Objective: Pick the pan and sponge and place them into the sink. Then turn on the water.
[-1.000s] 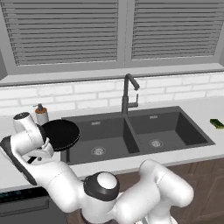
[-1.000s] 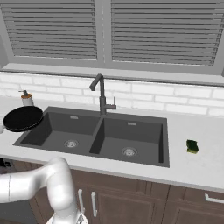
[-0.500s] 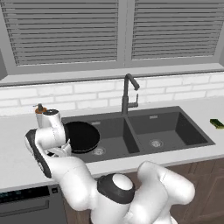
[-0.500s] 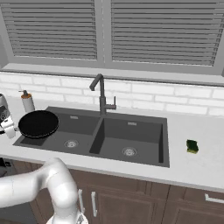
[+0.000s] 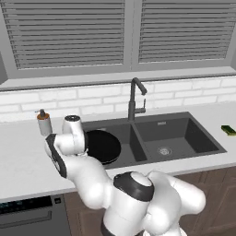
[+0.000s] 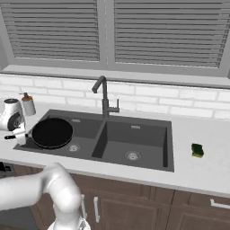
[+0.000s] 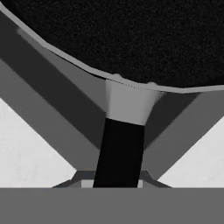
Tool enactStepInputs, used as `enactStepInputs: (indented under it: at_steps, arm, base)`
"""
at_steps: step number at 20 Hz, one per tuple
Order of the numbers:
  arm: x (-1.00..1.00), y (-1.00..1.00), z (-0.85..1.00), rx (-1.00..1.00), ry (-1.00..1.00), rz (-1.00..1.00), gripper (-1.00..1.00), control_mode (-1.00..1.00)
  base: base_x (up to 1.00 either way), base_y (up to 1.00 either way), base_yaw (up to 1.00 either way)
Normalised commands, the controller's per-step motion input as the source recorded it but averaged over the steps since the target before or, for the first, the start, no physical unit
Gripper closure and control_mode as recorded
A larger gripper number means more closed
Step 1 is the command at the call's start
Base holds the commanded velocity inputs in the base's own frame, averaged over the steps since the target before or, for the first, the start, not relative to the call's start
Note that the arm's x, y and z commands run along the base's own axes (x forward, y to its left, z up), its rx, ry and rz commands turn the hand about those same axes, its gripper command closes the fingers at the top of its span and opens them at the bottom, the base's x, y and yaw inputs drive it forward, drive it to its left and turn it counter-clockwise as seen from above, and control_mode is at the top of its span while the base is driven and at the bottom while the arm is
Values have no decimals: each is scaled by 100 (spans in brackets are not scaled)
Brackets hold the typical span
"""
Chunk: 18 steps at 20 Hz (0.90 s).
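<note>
The black pan (image 6: 51,132) hangs level over the left basin of the dark grey sink (image 6: 134,139), close to its left rim. My gripper (image 6: 19,134) is shut on the middle of the pan's long handle (image 7: 120,148), just left of the basin. In the hand view the pan (image 7: 131,39) lies ahead of my gripper (image 7: 117,180), with sink walls and white counter below. From the left base view the pan (image 5: 102,146) sits beside my forearm over the sink (image 5: 184,133). The green sponge (image 6: 196,150) (image 5: 228,130) lies on the counter right of the sink. The water is out of view.
A tall dark gooseneck faucet (image 6: 104,96) (image 5: 133,99) stands behind the divider between the basins. A soap bottle (image 6: 28,104) (image 5: 44,122) stands on the counter at the back left. White brick backsplash and shuttered windows run behind.
My gripper has carried the pan to the right, from over the counter's left side to above the left basin. The sponge has not moved.
</note>
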Motion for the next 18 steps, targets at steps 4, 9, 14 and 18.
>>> enactStepInputs:
  at_steps: [4, 9, 14, 18]
  arm:
    - [49, -32, 0, 0, 13, -5, 100, -100]
    - [51, -19, 0, 0, 15, -3, 100, -100]
    - [41, -17, 0, 0, 6, -2, 100, -100]
    - [28, -30, -4, 0, 6, 0, 100, -100]
  base:
    - [0, 0, 0]
    - [0, 0, 0]
    - [0, 0, 0]
    - [0, 0, 0]
